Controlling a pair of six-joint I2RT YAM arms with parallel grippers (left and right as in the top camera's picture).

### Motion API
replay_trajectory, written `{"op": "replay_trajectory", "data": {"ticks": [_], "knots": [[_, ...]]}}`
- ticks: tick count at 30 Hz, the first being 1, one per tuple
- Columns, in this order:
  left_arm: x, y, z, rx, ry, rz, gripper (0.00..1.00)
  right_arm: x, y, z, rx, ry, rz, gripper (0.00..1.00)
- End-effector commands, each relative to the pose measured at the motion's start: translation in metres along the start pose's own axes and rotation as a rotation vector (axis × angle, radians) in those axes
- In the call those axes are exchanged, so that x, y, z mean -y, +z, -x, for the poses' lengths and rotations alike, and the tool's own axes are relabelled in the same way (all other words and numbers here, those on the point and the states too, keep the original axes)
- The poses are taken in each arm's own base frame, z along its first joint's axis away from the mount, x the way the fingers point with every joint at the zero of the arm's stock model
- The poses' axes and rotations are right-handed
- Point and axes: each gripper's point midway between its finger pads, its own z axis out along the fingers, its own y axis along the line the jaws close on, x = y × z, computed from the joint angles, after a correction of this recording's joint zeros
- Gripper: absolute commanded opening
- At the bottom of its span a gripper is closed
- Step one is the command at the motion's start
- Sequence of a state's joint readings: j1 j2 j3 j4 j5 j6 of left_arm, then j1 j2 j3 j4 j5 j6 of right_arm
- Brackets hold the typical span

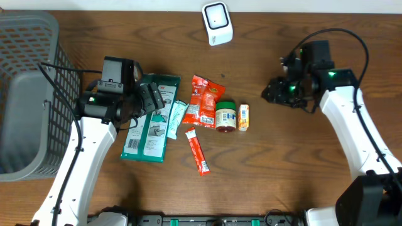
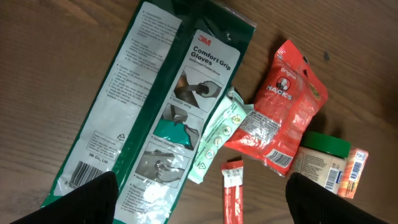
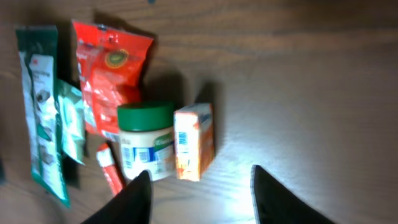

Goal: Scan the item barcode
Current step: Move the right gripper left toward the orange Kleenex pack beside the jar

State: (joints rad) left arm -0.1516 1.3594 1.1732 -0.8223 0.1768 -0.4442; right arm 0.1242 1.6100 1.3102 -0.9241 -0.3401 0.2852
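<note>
The flat dark-green plastic pack of work gloves [image 2: 143, 93] lies directly beneath the left gripper [image 2: 205, 202], whose jaws are spread wide with nothing held, but a small orange carton is judged to be the item to scan. The pack is expected to be light, limp and slick, liable to sag and slide, so a pinch across one long edge would be advised, clear of the printed barcode [image 2: 82, 172] near one finger. The right gripper [image 3: 199, 199], jaws apart and empty, is held well apart from the pack, the small orange carton [image 3: 194, 142] just ahead of its fingers.
</note>
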Motion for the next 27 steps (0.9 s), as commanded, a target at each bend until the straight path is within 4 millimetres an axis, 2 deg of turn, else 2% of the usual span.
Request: {"op": "replay_trajectory", "data": {"ticks": [1,4,16,21,27], "knots": [[0.001,-0.005,0.006,0.022,0.006,0.000,0.87,-0.016,-0.002,-0.005,0.005,-0.005,-0.039,0.55],[0.001,-0.005,0.006,0.022,0.006,0.000,0.86,-0.025,0.007,-0.014,-0.006,-0.043,-0.083,0.60],[0.001,-0.005,0.006,0.022,0.006,0.000,0.87,-0.034,0.019,-0.026,0.006,-0.081,-0.209,0.62],[0.001,-0.005,0.006,0.022,0.006,0.000,0.87,-0.029,0.031,-0.029,-0.028,-0.077,-0.226,0.63],[0.001,-0.005,0.006,0.022,0.006,0.000,0.87,-0.018,0.054,-0.036,-0.097,-0.065,-0.261,0.63]]}}
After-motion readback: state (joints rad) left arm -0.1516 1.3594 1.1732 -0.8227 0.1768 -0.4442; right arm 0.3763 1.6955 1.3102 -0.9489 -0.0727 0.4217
